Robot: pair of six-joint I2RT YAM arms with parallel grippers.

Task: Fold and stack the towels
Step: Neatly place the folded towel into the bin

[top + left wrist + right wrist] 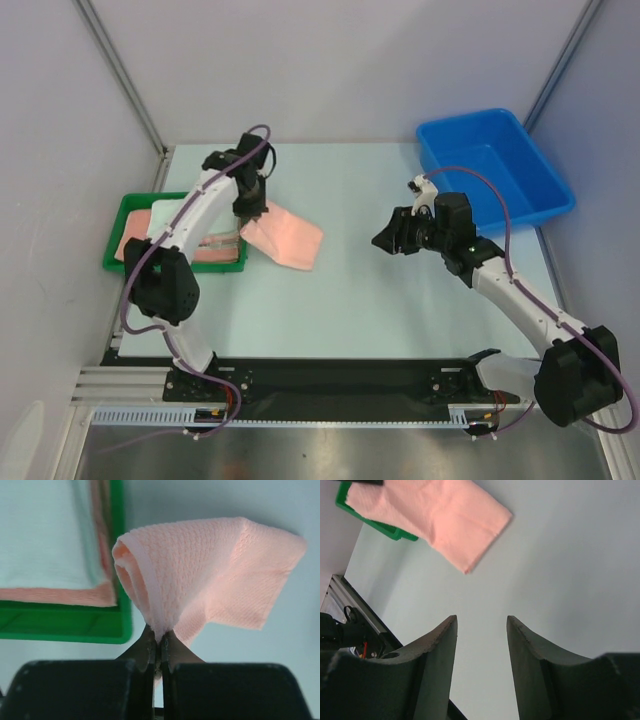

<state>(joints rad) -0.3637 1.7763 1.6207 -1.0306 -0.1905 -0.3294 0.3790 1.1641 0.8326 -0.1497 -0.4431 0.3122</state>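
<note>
My left gripper (pixel 250 213) is shut on a corner of a salmon-pink towel (pixel 285 236), pinching it between the fingertips (pixel 160 637). The rest of that towel (pixel 220 575) hangs above the table just right of the green tray. It also shows in the right wrist view (pixel 440 515). More towels, white (pixel 45 535) on top with salmon-pink edges (pixel 60 596), lie stacked in the green tray (pixel 118 265). My right gripper (pixel 385 240) is open and empty, held above the bare table to the right of the pink towel (pixel 481 622). No navy patterned towel is in view.
A blue plastic bin (pixel 495 165) stands at the back right, empty as far as I can see. The green tray (pixel 65 627) sits at the table's left edge. Grey walls enclose the table on three sides.
</note>
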